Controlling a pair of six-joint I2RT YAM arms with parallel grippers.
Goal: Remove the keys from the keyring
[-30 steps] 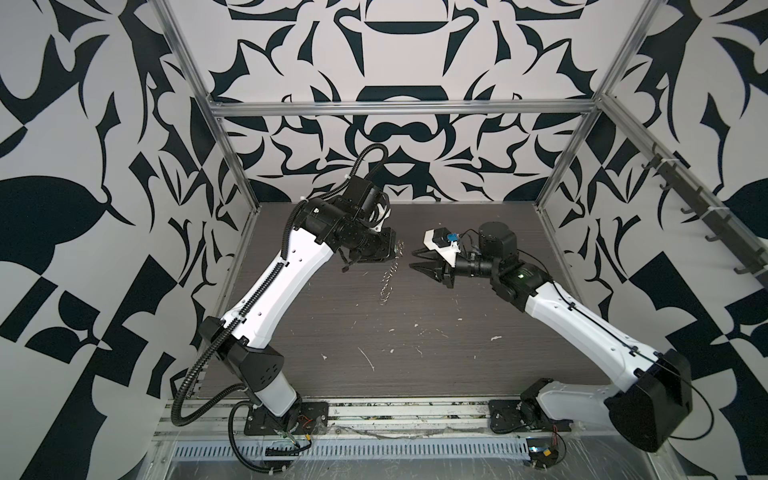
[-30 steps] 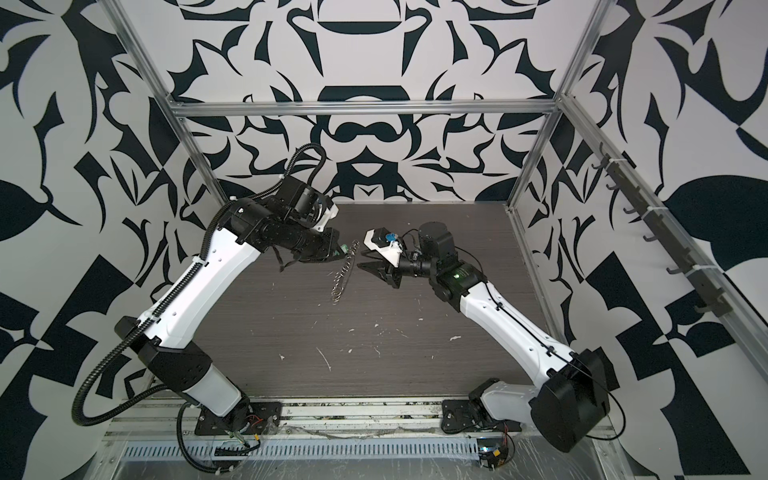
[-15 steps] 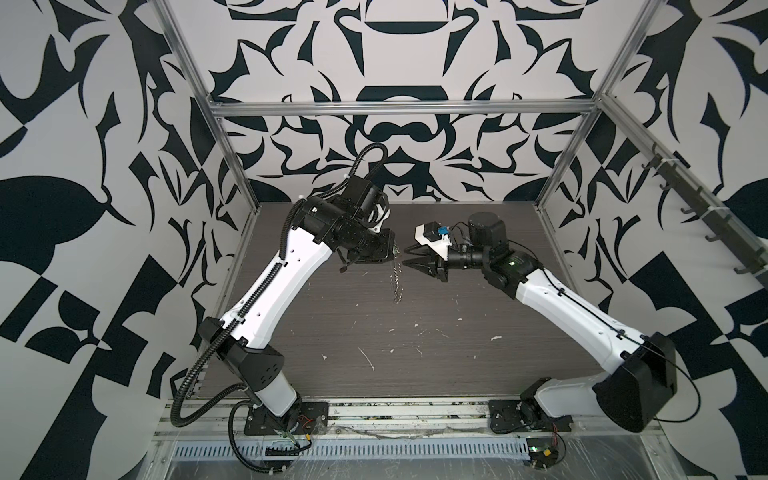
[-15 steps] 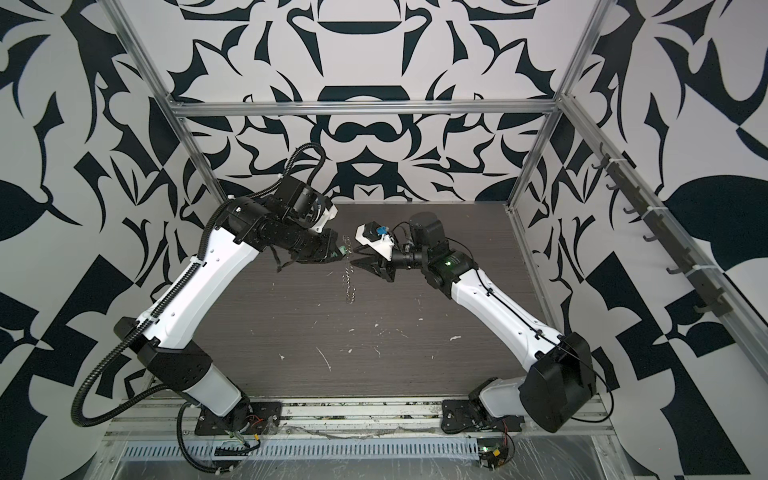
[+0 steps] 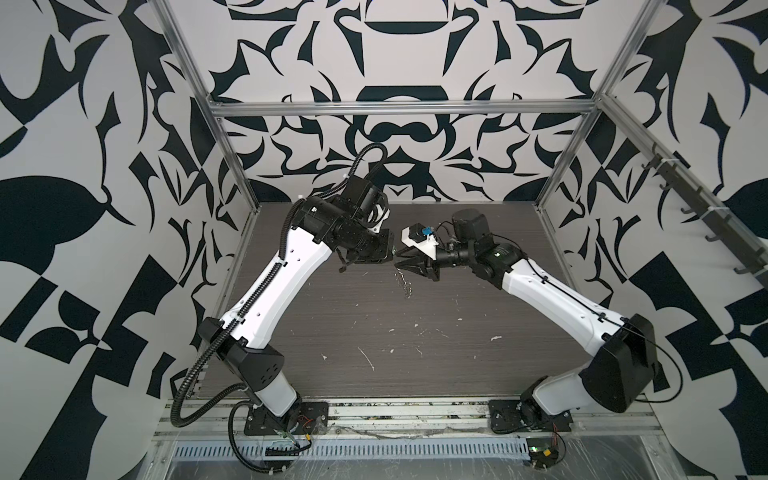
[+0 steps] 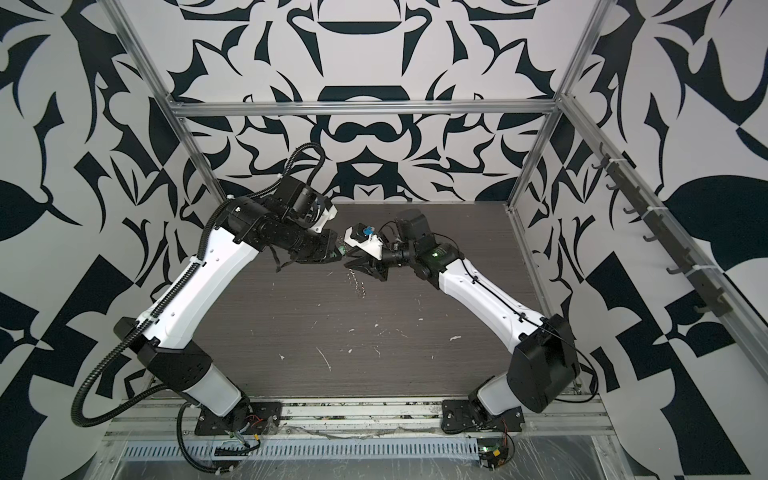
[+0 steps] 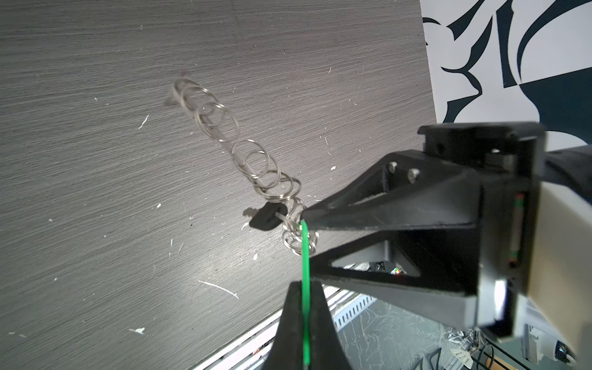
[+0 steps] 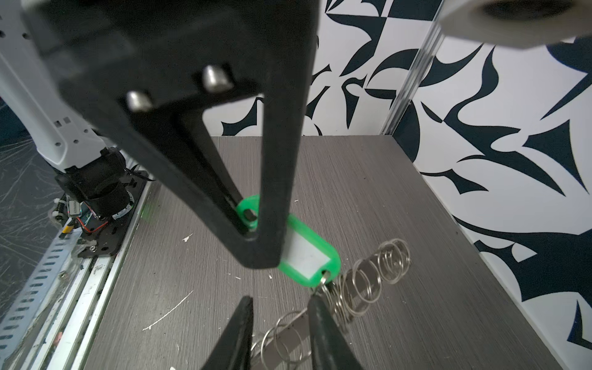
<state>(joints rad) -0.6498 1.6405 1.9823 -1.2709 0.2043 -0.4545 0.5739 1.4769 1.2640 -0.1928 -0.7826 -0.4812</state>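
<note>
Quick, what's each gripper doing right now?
Left gripper: closed, holding the green tag of the key.
Right gripper: open, jaws on either side of the keyring, not clamped on it.

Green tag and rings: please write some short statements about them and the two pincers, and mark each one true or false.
1. The left pincer is shut on the green tag. True.
2. The silver rings lie flat on the table. False: they hang in the air below the tag.
3. The right pincer is fully shut. False: its jaws stand apart, with rings between them.
4. The tag carries a white label. True.
</note>
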